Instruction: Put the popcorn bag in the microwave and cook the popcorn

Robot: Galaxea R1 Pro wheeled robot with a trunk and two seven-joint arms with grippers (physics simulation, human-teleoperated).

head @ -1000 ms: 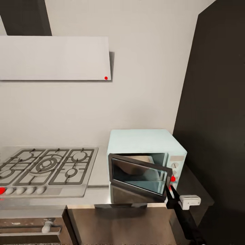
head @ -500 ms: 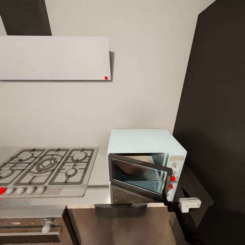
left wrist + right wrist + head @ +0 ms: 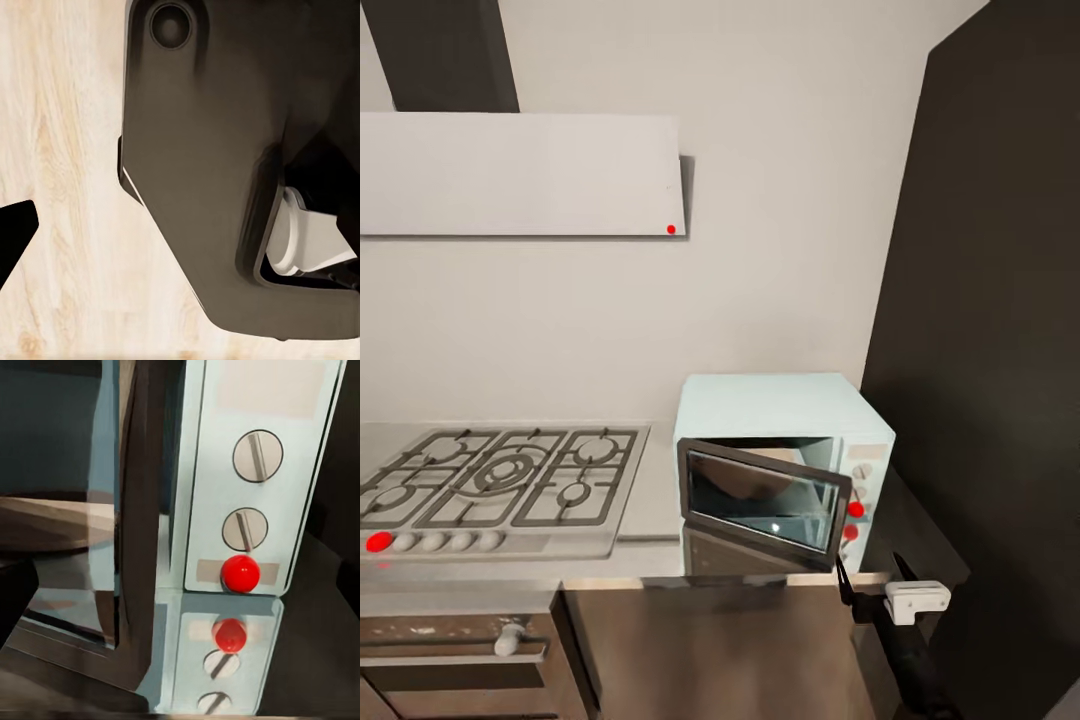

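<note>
Right arm [image 3: 905,640] raised, pincer [image 3: 842,578] forward (jaw state unclear).

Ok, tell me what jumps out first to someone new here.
The mint-blue microwave on the countertop, its dark glass door partly open, against the tall dark cabinet. Then its red light under two knobs, and the gas hob to its left under the white hood.

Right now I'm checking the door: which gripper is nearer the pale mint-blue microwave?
Right. The right gripper sits just below the microwave's door corner; the left wrist view faces wood floor.
</note>
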